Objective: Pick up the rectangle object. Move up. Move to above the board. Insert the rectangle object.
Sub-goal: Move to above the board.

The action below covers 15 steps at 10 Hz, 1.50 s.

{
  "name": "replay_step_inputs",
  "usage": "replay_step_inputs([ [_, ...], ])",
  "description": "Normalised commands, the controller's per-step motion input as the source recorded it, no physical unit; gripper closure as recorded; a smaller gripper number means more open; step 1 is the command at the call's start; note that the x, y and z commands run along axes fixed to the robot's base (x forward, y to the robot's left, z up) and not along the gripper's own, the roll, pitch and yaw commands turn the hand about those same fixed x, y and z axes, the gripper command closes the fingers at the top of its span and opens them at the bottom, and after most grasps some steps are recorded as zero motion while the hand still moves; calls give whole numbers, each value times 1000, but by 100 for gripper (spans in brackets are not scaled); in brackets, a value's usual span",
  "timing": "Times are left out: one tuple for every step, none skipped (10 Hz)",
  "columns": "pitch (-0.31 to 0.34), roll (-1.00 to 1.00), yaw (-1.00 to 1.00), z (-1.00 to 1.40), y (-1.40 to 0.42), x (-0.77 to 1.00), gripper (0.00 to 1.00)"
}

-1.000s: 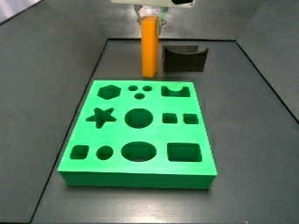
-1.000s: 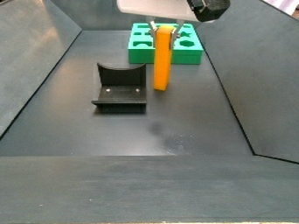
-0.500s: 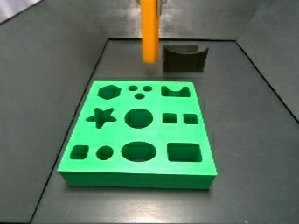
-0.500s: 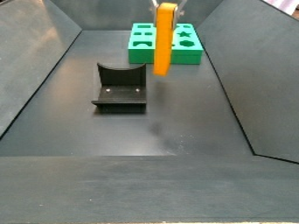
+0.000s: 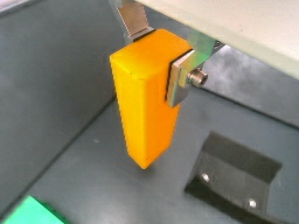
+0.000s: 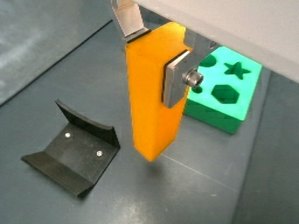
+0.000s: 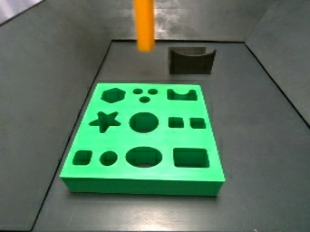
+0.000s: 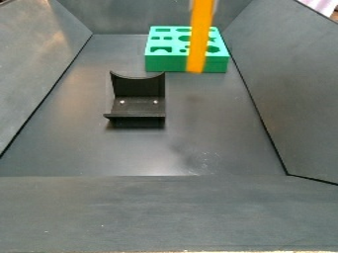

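Observation:
My gripper (image 5: 156, 57) is shut on the top of the rectangle object (image 5: 146, 101), a tall bright orange block that hangs upright, well above the floor. The silver fingers (image 6: 177, 77) clamp its two sides in both wrist views; it also shows there (image 6: 155, 96). In both side views only the block shows (image 7: 144, 24) (image 8: 201, 36), reaching out of the top of the picture; the gripper itself is out of those views. The green board (image 7: 148, 140) with its shaped holes lies flat on the floor, apart from the block, and shows too in a side view (image 8: 185, 48) and a wrist view (image 6: 228, 86).
The dark fixture (image 7: 191, 60) stands on the floor beside the board's end, also seen in a side view (image 8: 134, 98) and both wrist views (image 6: 73, 156) (image 5: 237, 175). Dark sloping walls (image 8: 46, 69) close in the floor on the sides.
The orange block has risen straight up with the gripper, from just above the floor to high over it. Board and fixture have not moved.

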Motion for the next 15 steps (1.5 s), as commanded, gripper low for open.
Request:
replay_step_inputs([
  [-12, 98, 21, 689, -7, -165, 100],
  [31, 81, 18, 497, -5, -73, 100],
  [57, 80, 17, 291, -5, -30, 100],
  [504, -8, 891, 279, -1000, 202, 100],
  [503, 0, 840, 258, -1000, 211, 100],
  [446, 9, 623, 266, -1000, 231, 100],
  [304, -28, 324, 257, -1000, 252, 100],
  [207, 4, 175, 259, -1000, 253, 100],
  [143, 18, 98, 266, -1000, 254, 100],
  [104, 2, 41, 265, -1000, 269, 100],
  [103, 12, 32, 267, -1000, 283, 100],
  [121, 14, 24, 247, -905, 284, 100],
  [123, 14, 16, 172, -615, 231, 100],
  [108, 23, 9, 95, -327, 148, 100],
  [83, 27, 14, 64, -199, 101, 100],
])
